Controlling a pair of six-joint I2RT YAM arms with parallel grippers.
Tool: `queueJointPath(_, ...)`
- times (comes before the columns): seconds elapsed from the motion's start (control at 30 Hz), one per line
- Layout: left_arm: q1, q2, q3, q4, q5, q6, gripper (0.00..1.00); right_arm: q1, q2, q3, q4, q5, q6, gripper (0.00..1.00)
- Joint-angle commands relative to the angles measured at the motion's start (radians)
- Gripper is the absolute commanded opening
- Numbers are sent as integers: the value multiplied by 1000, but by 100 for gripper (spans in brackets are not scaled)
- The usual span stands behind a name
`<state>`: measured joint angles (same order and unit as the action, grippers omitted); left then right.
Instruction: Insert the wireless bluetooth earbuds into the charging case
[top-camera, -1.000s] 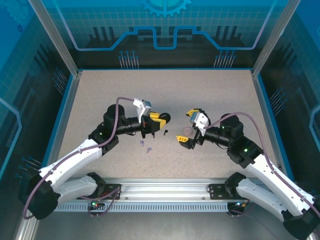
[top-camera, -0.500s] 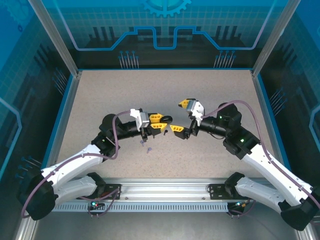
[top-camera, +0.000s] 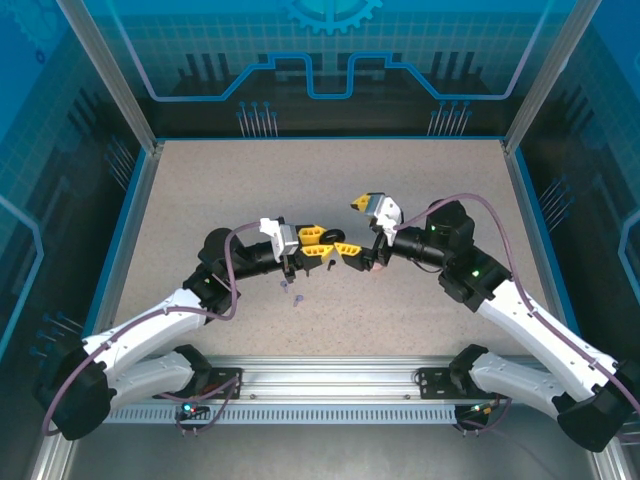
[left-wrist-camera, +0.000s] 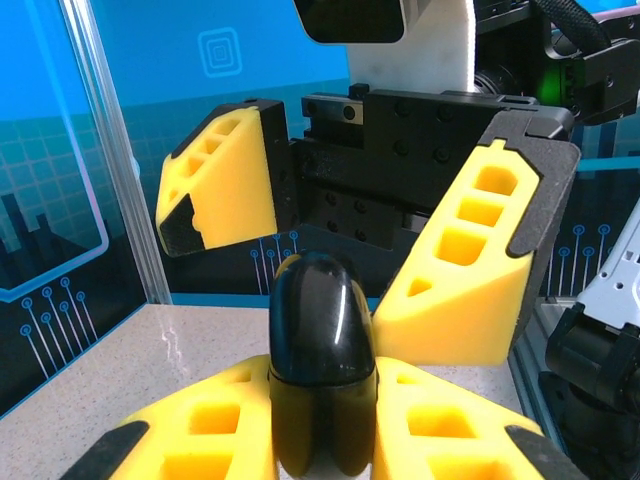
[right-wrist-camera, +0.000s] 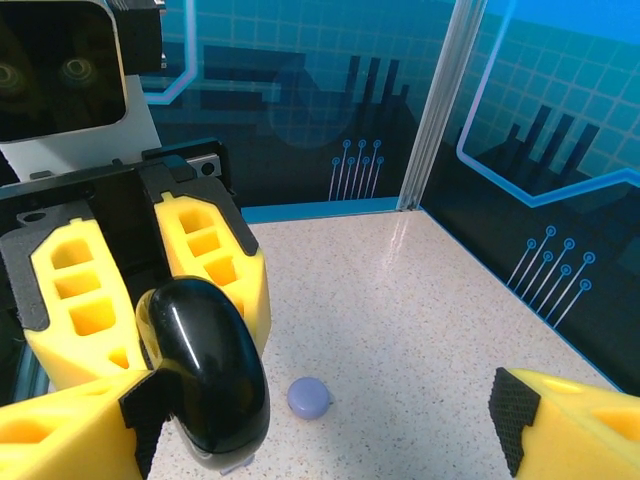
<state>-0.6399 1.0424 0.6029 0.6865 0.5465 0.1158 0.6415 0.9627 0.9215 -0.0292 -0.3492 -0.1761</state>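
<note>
Left gripper (top-camera: 325, 250): clamped on black case (left-wrist-camera: 322, 350). Right gripper (top-camera: 355, 228): jaws wide apart, empty, facing that case, one finger just beside it. Earbuds (top-camera: 297, 300): lilac, on table (top-camera: 200, 190) near left gripper. Lilac case (right-wrist-camera: 309, 397): on table.

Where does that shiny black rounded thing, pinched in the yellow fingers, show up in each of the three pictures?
Top external: the black case is near mid-picture, at the tip of the left hand.
Left wrist: bottom centre, clamped between that hand's own yellow fingers.
Right wrist: lower left, in front of the left hand's fingers.
Shared landmark: the left hand's yellow fingers gripping it.
</note>
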Motion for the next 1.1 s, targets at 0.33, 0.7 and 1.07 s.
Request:
queueJointPath(0.33, -10, 5, 16, 6, -2, 38, 4, -14, 18, 81, 3, 39, -14, 86)
queueJointPath(0.7, -10, 3, 12, -1, -19, 36, 4, -20, 35, 105, -10, 8, -17, 87)
queueJointPath(1.07, -10, -11, -7, 4, -69, 29, 4, -42, -80, 64, -64, -77, 20, 96)
